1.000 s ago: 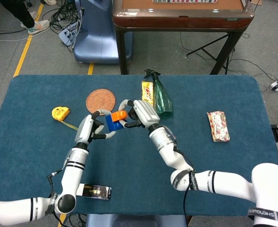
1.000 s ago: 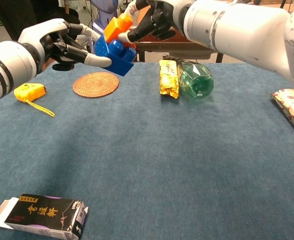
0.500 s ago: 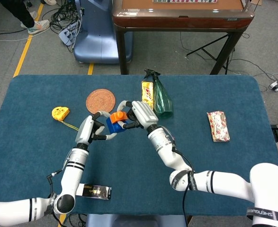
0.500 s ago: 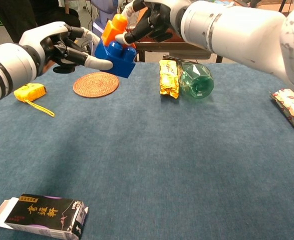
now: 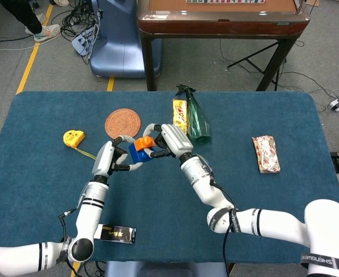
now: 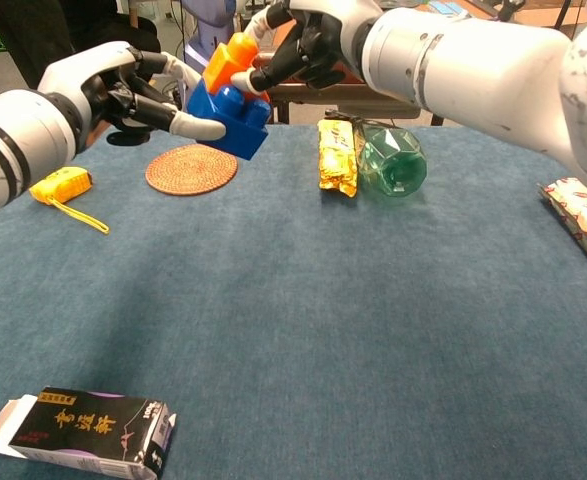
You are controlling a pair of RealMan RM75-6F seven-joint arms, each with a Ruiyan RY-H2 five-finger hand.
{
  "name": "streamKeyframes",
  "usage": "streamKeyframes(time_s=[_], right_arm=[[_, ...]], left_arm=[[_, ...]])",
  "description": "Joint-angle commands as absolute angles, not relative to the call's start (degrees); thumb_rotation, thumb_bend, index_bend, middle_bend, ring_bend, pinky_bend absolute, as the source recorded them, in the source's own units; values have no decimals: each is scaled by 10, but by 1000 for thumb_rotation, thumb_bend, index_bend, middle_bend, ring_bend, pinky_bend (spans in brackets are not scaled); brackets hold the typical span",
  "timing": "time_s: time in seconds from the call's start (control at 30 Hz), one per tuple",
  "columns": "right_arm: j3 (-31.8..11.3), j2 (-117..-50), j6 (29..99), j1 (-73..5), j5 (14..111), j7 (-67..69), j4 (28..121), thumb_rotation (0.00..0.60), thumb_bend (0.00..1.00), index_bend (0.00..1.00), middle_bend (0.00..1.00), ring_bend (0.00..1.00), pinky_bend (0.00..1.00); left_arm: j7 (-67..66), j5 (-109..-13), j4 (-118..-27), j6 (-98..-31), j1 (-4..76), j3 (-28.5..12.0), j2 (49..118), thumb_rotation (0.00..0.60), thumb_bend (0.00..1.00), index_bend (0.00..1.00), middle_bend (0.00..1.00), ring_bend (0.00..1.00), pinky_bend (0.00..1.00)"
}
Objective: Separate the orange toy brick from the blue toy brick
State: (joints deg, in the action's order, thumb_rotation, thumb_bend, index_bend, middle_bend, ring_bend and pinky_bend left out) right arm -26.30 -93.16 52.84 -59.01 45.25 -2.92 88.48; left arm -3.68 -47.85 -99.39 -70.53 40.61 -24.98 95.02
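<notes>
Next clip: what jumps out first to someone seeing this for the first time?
Two white hands meet above the middle of the blue table: the left hand holds the blue brick while the right hand grips the orange brick on top of it, tilted but not yet apart. Behind them lie a round woven coaster and a green bottle on its side.

Broad bare counter (image 6: pixel 353 330) lay open toward the robot across the middle, bounded by the woven coaster (image 6: pixel 191 168) and yellow tape measure (image 6: pixel 58 185) on the left, the gold packet (image 6: pixel 337 156) touching the green bottle (image 6: pixel 391 160) behind, and the black box (image 6: pixel 78 432) near the front edge.
</notes>
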Motion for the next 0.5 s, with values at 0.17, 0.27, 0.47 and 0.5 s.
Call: streamKeyframes(time_s=[0.17,0.27,0.47,0.5], right_arm=[[-265,-930,527,-587,456,-19,886,600,353,764,1000,1000,1000],[-265,-930,528,-585,458,-17,887,600,352,764,1000,1000,1000],[-264,-929,530,-581,461,-12,887,600,352,765,1000,1000,1000],[-265,-928,530,-580,461,-11,887,600,353,767,1000,1000,1000]], left_arm=[[-35,-487,-987,-707,403,-246,955,600,0,831,1000,1000,1000],[-35,-489,-984,-707,401,-245,957,600,0,843,1000,1000,1000],[-31,-494,-978,-710,397,-245,962,600,0,871,1000,1000,1000],[-30,-495,-978,-710,397,-244,963,600,0,875,1000,1000,1000]])
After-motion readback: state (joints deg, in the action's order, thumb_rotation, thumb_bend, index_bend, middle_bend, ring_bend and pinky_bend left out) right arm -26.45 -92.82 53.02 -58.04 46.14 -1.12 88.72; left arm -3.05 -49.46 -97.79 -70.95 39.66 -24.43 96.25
